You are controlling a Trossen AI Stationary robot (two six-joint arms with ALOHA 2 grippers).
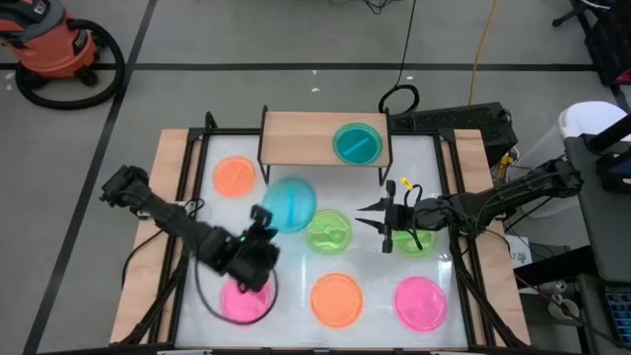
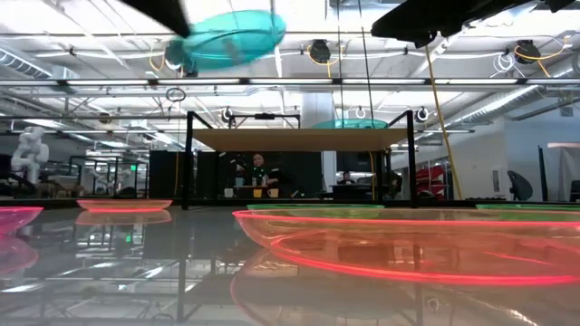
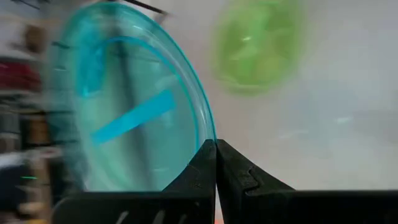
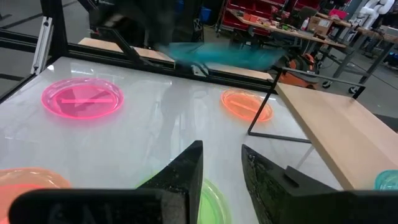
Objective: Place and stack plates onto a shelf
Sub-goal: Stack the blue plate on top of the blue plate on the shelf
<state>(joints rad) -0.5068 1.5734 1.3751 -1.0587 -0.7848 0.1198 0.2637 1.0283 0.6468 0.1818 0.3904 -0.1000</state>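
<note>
Above the table, clear of its surface: left gripper (image 1: 264, 219), fingers clamped on rim of teal plate (image 1: 290, 204). Ahead of it, shelf (image 1: 296, 137), bearing second teal plate (image 1: 356, 143). Right gripper (image 1: 380, 223): fingers parted, empty, above a green plate (image 1: 328, 232).

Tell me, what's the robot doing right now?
Left pincer shut on teal plate, airborne. Right pincer open, waiting above green plates. Shelf holds one teal plate; nothing in the way.

No text, label, brand or number can be read anywhere.
</note>
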